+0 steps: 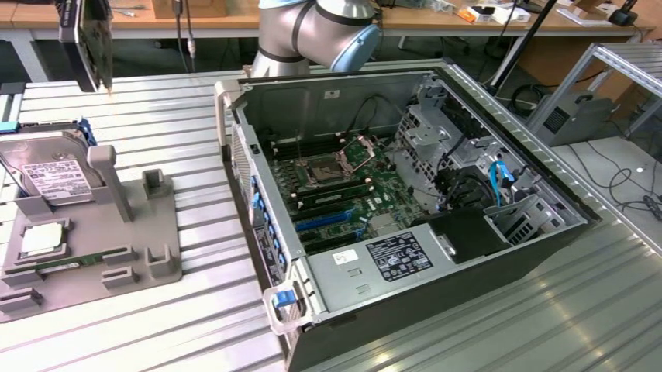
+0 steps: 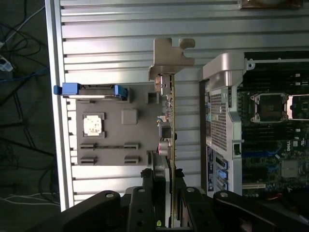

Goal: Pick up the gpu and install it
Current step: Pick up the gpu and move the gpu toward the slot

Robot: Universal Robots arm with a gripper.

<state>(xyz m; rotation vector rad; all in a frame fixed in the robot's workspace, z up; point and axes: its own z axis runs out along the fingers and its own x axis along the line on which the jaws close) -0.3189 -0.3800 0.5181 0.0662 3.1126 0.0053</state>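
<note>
gripper [image 2: 170, 193] was clamped narrow on the gpu [image 2: 172, 121], one finger on each face of the board, card seen edge-on. silvery bracket [image 2: 171, 55] sat at the far end, away from the fingers. grip looked short, on one end only, so i'd judge the card could lever in the jaws. slow moves, no twist.

in the exterior view the gpu [image 1: 91, 39] hung in the air above the table [image 1: 155, 101], at about 10 o'clock from the pc case [image 1: 310, 93], well apart from it. grey tray [image 1: 145, 256] lay at 8 o'clock of the case, hard drive [image 1: 46, 174] standing in it.

carry step, by my read: keep the board upright, clear the near case wall with margin, line up with the blue slots [image 1: 321, 221] on the motherboard [image 1: 352, 167].
</note>
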